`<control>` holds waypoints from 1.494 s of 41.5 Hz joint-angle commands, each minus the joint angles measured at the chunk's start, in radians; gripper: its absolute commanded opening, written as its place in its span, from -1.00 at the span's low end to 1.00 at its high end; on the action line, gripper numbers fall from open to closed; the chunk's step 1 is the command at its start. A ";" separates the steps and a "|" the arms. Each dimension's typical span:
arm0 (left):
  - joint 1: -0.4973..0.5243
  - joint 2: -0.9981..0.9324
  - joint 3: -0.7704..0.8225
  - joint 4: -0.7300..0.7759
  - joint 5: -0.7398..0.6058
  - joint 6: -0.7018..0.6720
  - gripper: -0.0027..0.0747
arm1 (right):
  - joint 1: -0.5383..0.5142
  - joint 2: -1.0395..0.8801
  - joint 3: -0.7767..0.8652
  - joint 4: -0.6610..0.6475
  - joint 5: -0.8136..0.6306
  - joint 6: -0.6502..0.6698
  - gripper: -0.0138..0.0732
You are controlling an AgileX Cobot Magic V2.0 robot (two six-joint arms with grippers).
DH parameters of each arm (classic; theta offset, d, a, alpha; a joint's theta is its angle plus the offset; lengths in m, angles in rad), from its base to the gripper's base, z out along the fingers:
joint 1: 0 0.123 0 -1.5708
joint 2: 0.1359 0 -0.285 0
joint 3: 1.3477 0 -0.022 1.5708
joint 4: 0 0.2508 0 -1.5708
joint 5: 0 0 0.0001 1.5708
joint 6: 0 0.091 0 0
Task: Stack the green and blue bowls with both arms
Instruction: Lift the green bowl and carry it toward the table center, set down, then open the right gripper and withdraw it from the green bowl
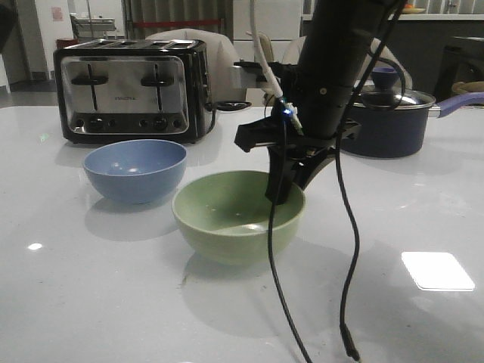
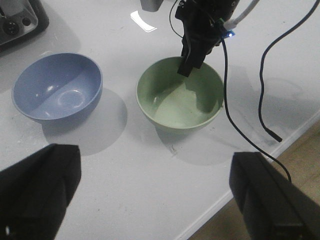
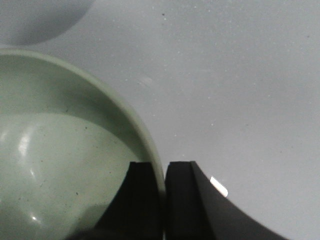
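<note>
The green bowl (image 1: 236, 215) sits on the white table, with the blue bowl (image 1: 134, 169) just to its left and a little farther back. My right gripper (image 1: 286, 190) comes down on the green bowl's far right rim and is shut on it, one finger inside the wall and one outside; the right wrist view shows the rim of the green bowl (image 3: 142, 135) pinched between the fingertips (image 3: 140, 172). My left gripper (image 2: 155, 195) hangs open above the table's near edge, short of both the blue bowl (image 2: 57, 87) and the green bowl (image 2: 180, 97), holding nothing.
A chrome toaster (image 1: 132, 89) stands at the back left, behind the blue bowl. A dark lidded saucepan (image 1: 389, 113) stands at the back right. Black cables (image 1: 348, 249) trail from the right arm across the table to the right of the green bowl.
</note>
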 commanded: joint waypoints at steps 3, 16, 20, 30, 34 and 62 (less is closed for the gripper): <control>-0.009 -0.002 -0.030 -0.018 -0.076 0.000 0.77 | -0.001 -0.046 -0.031 0.017 -0.029 -0.008 -0.03; -0.009 -0.002 -0.030 -0.018 -0.076 0.000 0.77 | -0.002 -0.125 -0.028 0.028 -0.028 -0.008 0.39; -0.009 -0.002 -0.030 -0.018 -0.076 0.000 0.77 | 0.000 -0.211 0.002 0.055 -0.035 -0.008 0.39; -0.009 -0.002 -0.030 -0.018 -0.076 0.000 0.77 | 0.038 -0.491 0.182 0.050 -0.069 -0.022 0.39; -0.009 -0.002 -0.030 -0.018 -0.076 0.000 0.77 | 0.049 -0.623 0.273 0.039 -0.077 -0.022 0.39; 0.003 0.071 -0.039 0.012 -0.070 -0.066 0.76 | 0.049 -1.084 0.667 -0.076 -0.103 0.086 0.39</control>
